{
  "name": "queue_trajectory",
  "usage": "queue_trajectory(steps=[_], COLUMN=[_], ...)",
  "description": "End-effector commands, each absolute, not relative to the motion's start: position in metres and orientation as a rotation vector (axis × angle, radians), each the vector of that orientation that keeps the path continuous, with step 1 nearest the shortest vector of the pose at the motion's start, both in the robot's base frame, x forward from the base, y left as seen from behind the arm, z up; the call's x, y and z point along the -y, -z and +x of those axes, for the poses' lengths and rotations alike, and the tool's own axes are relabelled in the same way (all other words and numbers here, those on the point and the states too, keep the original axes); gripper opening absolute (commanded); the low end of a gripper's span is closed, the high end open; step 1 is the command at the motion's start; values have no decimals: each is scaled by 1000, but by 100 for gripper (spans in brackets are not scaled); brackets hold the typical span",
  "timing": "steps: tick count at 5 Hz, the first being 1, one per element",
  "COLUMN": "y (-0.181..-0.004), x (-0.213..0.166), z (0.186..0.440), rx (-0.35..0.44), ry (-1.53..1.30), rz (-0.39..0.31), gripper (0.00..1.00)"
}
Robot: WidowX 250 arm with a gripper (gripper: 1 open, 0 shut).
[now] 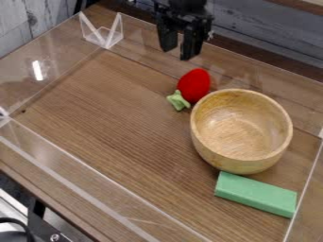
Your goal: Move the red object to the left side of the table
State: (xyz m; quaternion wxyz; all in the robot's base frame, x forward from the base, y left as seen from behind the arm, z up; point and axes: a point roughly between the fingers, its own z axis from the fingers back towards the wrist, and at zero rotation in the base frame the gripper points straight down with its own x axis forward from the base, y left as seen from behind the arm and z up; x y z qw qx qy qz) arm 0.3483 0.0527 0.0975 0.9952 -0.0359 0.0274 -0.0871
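The red object (pixel 194 85) is a small rounded strawberry-like toy with a light green leafy end. It lies on the brown wood-grain table (pixel 113 123), touching the far left rim of the wooden bowl. My gripper (pixel 184 45) hangs above and behind it, pointing down. Its two dark fingers stand apart with nothing between them. It does not touch the toy.
A round wooden bowl (pixel 243 129) sits right of centre. A green rectangular block (pixel 256 194) lies in front of the bowl near the right front. Clear acrylic walls (pixel 51 66) edge the tabletop, with a folded clear piece (pixel 101 31) at the far left corner.
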Motion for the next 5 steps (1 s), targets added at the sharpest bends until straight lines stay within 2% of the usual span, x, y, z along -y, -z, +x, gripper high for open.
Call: queue_trajectory(steps=[1, 3, 5], y=[-106, -86, -62], x=[-61, -60, -46], z=[364, 374, 377], rx=[-8, -32, -65], ry=[214, 44, 169], rz=[-60, -75, -75], gripper=[100, 100, 100])
